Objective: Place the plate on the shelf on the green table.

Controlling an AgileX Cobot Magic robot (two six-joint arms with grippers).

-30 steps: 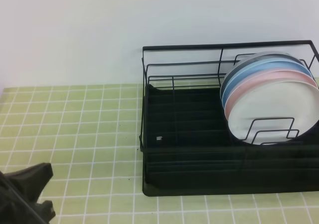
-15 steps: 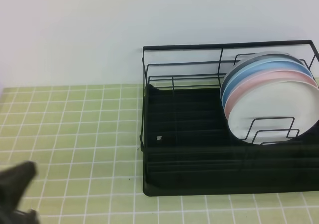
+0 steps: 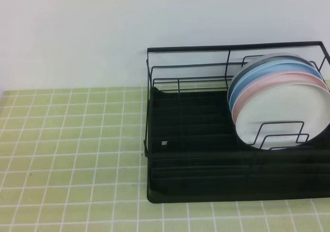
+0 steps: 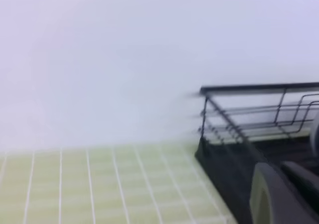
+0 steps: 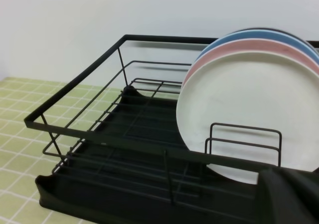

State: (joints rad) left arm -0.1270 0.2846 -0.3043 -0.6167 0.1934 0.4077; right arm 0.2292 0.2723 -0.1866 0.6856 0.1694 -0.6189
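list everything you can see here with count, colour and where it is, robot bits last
white plate: 1, glossy white, upright at the front of the plate row, right end of the dish rack
pink plate: 1, pale pink, upright directly behind the white plate
blue plate: 1, light blue, upright behind the pink one; a darker rim edge shows behind it, unclear what it is
dish rack: 1, black wire with ribbed black tray base, right half of the tiled table
small tag: 1, pale, on the rack's left side
tiled table: 1, light yellow-green tiles, white grout
wall: white, behind everything
left gripper: dark, blurred, bottom right corner of its wrist view, shut
right gripper: dark, bottom right corner of its wrist view, shut
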